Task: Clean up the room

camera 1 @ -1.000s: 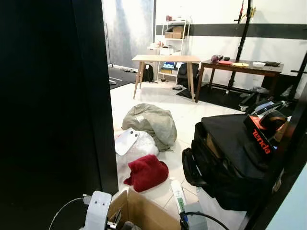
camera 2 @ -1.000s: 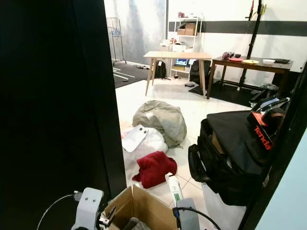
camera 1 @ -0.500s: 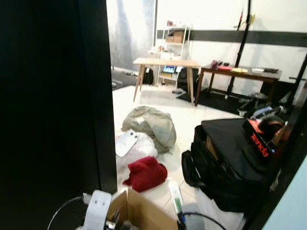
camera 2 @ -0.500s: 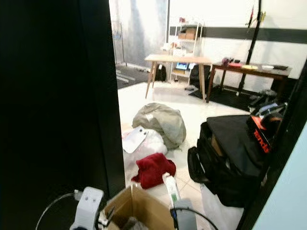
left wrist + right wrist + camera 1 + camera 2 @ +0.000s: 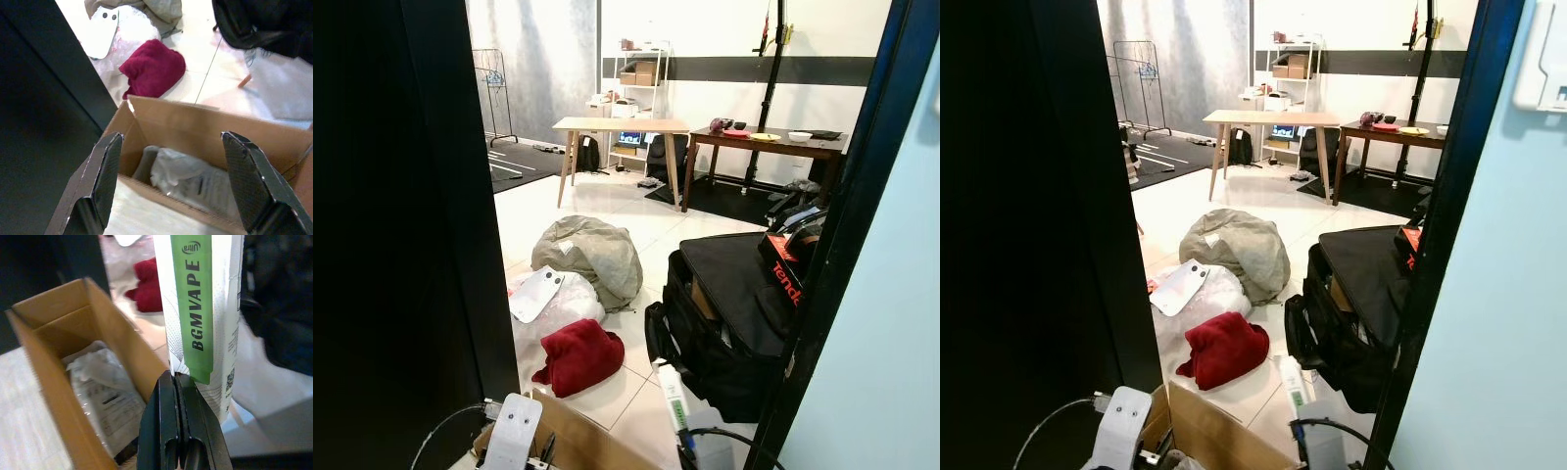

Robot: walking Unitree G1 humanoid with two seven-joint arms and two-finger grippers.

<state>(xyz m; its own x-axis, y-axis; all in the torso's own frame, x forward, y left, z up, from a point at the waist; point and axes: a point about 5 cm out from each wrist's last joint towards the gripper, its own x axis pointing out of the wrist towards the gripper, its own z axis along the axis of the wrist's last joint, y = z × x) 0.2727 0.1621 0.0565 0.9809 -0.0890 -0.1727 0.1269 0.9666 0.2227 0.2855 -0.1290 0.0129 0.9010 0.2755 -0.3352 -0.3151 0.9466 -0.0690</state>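
My right gripper (image 5: 174, 377) is shut on the lower edge of a white carton with a green BGMVAPE stripe (image 5: 198, 308), held upright beside an open cardboard box (image 5: 58, 333). The same carton (image 5: 673, 399) rises at the bottom of the head view. My left gripper (image 5: 172, 136) is open above the cardboard box (image 5: 195, 128), which holds a clear plastic packet (image 5: 190, 178). A dark red cloth (image 5: 578, 354) lies crumpled on the white tiles just beyond the box.
Past the red cloth lie a white plastic bag (image 5: 558, 302) and a grey-green sack (image 5: 592, 257). A black suitcase (image 5: 724, 313) lies open to the right. A dark panel (image 5: 401, 245) stands on the left and a dark door frame (image 5: 832, 245) on the right. Tables (image 5: 622, 125) stand far back.
The whole picture has shifted left and a pale wall now shows on the right, so the camera has turned. The carton stays in my right gripper, and the things on the floor have not moved.
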